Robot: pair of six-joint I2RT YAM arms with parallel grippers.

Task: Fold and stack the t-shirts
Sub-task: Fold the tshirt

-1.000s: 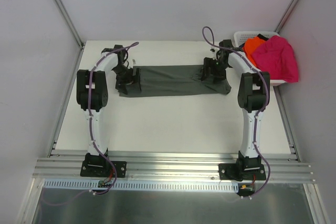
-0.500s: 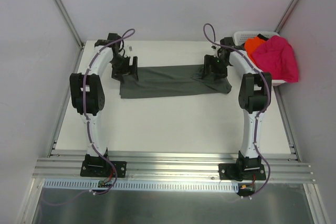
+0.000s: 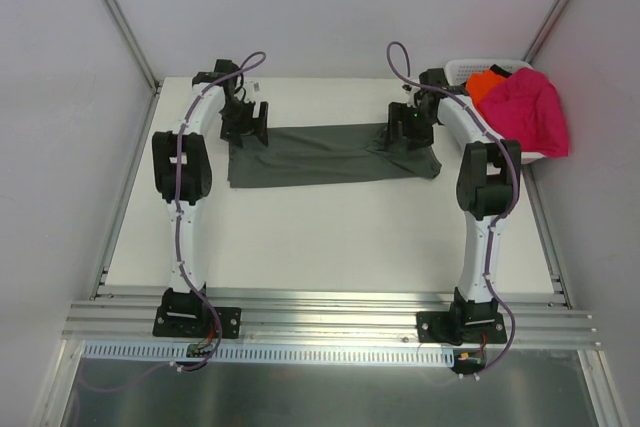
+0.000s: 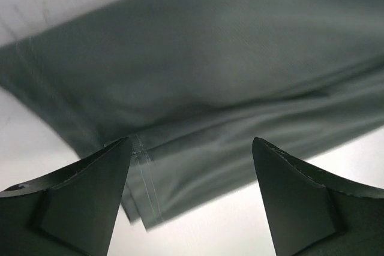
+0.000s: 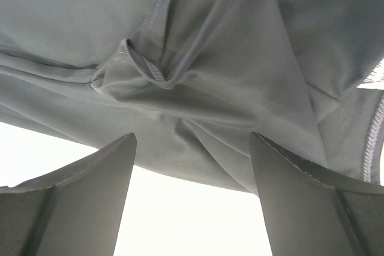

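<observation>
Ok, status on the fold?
Both open, nothing held: left end effector over left end of grey-green shirt, right end effector over right. Shirt in long strip, right end rumpled. Nothing in the way.

Lying flat across the far part of the white table, folded into a long left-to-right band, a dark grey-green t-shirt, and sitting at its far right corner, a white lattice basket.

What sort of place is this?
Probably a lab robot cell, not a home: plain white walls enclose the table, where a grey-green t-shirt lies, and the left arm and right arm are bolted to an aluminium rail.
</observation>
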